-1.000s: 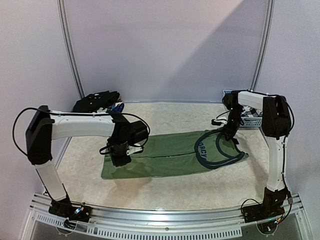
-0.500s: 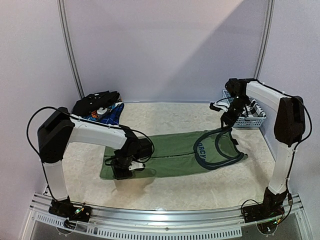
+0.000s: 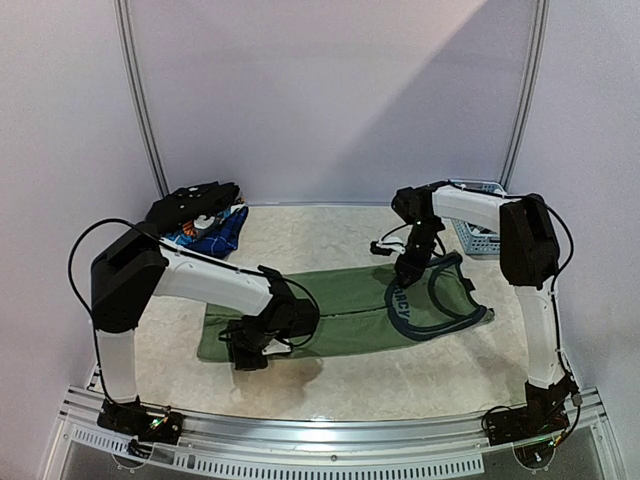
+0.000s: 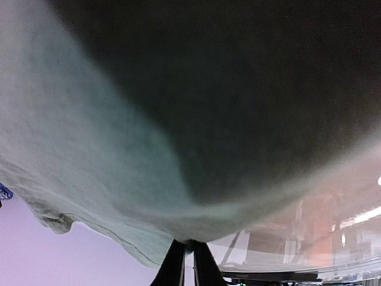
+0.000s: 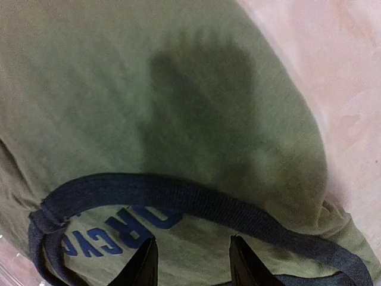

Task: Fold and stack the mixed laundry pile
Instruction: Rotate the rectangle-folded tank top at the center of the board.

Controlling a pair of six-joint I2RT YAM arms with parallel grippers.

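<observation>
Garment: olive-green T-shirt (image 3: 340, 310) flat on table (image 3: 330, 235), collar (image 5: 178, 196) toward 3 o'clock.
Left gripper (image 4: 186, 262): pinched closed on hem (image 4: 107, 232), shirt's 8 o'clock corner.
Right gripper (image 5: 193, 262): fingers apart over collar.
Advice: lift hem evenly, fold toward 3 o'clock.

Two arms are mine, each with one gripper: left gripper (image 3: 250, 355), right gripper (image 3: 408, 275). There is one olive-green T-shirt (image 3: 340, 310), one pile of garments (image 3: 205, 215), one light-blue basket (image 3: 480, 240) and one table (image 3: 330, 235).
</observation>
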